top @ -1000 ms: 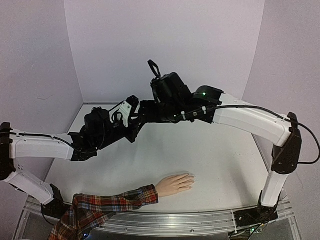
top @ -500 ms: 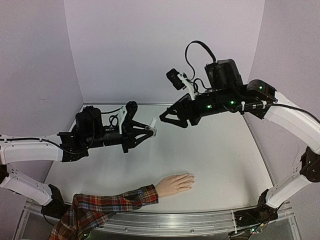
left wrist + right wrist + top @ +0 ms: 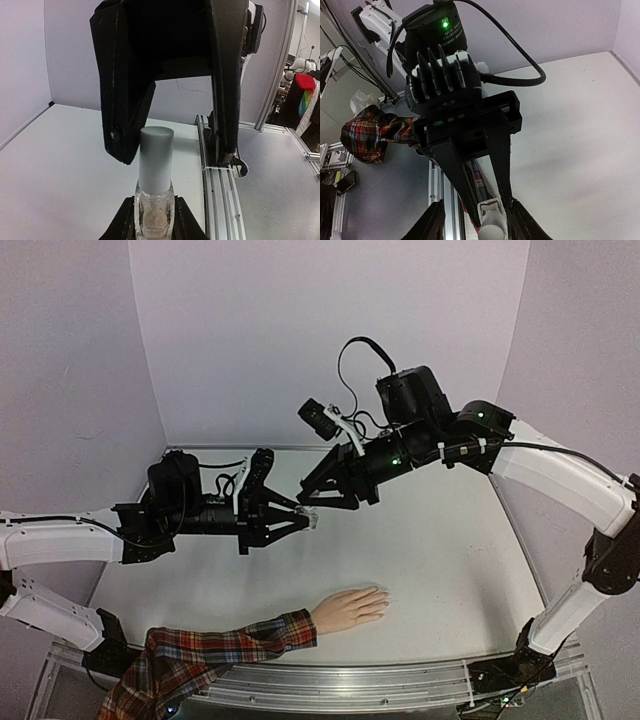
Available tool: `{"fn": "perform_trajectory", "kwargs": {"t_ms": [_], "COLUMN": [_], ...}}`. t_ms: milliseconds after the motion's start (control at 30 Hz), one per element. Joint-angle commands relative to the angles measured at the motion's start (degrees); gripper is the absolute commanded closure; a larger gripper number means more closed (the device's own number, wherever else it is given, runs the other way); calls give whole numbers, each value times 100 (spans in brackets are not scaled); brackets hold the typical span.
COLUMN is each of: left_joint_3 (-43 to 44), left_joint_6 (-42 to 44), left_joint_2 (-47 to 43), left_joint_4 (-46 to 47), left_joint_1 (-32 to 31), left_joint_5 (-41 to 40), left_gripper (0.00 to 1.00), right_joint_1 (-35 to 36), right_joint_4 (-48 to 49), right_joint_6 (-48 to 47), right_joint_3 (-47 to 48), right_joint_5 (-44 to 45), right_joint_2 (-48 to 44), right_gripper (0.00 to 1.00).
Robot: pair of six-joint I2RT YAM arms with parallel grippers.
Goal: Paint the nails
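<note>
My left gripper (image 3: 303, 520) is shut on a small clear bottle (image 3: 154, 215) with a white cap (image 3: 156, 157) and holds it in mid-air over the table's middle. My right gripper (image 3: 307, 498) is open, its fingers (image 3: 122, 125) standing wide on either side of the cap without touching it. In the right wrist view the bottle (image 3: 492, 222) sits between my open right gripper (image 3: 477, 224). The pale mannequin hand (image 3: 350, 608) with a red plaid sleeve (image 3: 220, 645) lies palm down near the front edge. Its nails (image 3: 383, 602) at the fingertips are barely distinguishable.
The white table (image 3: 450, 560) is walled by pale lilac panels at the back and sides. A metal rail (image 3: 380, 680) runs along the front edge. Both arms cross above the table's middle, well above the mannequin hand.
The two grippers pulled apart, and my right gripper has since swung down and left again until its open fingers straddle the bottle's cap. My left gripper still holds the bottle.
</note>
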Motion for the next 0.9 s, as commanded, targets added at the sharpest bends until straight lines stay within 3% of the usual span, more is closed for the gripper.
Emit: {"fn": "perform_trajectory", "kwargs": {"t_ms": [0, 133, 233, 333, 433, 600, 700, 867], "left_joint_3": [289, 265, 243, 233, 234, 245, 250, 251], "left_joint_6": [49, 43, 53, 65, 76, 84, 84, 84], "left_joint_2": [-54, -78, -122, -157, -161, -155, -171, -186], "left_joint_4": [140, 185, 222, 247, 244, 162, 175, 207], "left_joint_1": [8, 8, 16, 22, 26, 29, 34, 32], "left_joint_5": [157, 185, 197, 246, 261, 177, 191, 209], "left_gripper": [100, 100, 100, 100, 100, 100, 100, 100], "right_joint_1": [0, 0, 1, -2, -3, -36, -132, -189], "right_joint_4": [160, 179, 213, 274, 491, 649, 709, 820], "right_joint_6": [-115, -89, -87, -51, 72, 369, 415, 416], "right_joint_3": [247, 201, 117, 59, -69, -196, -384, -660], "right_joint_5": [-191, -214, -178, -124, -12, 44, -46, -246], "right_joint_2": [69, 102, 87, 88, 23, -117, -210, -319], "right_gripper": [62, 69, 63, 64, 51, 47, 51, 68]}}
